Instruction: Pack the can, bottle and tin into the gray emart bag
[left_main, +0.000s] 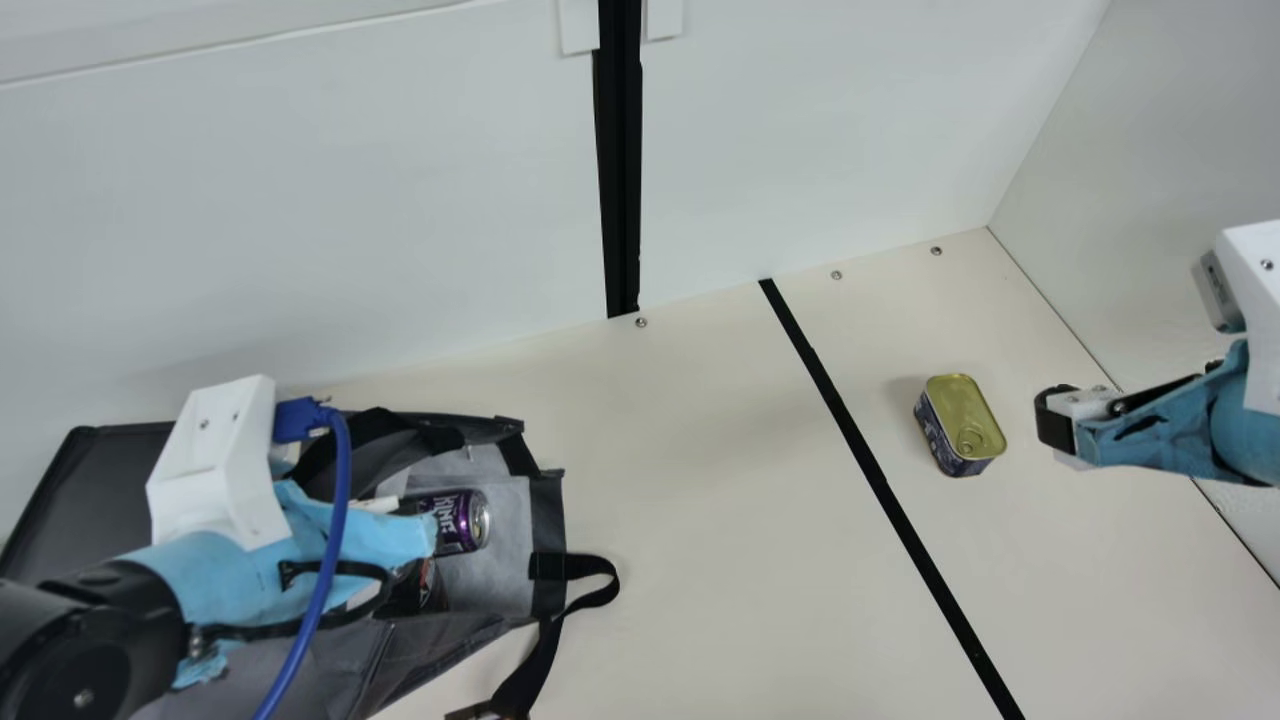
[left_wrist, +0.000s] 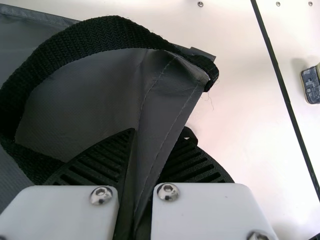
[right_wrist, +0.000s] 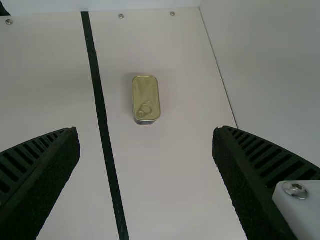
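Three downward views, shared tin (left_main: 960, 422)

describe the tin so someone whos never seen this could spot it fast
On the cream table, find the black stripe. Right of it in the main view sits the gold-topped tin. It is boxy, unlike the round purple can in the bag.

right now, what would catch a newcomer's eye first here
Probably the gold-lidded tin, on the cream table to the right of the black stripe. Next, the purple can lying in the gray bag at the main view's left, and the left gripper, which holds a fold of the bag between its fingers.
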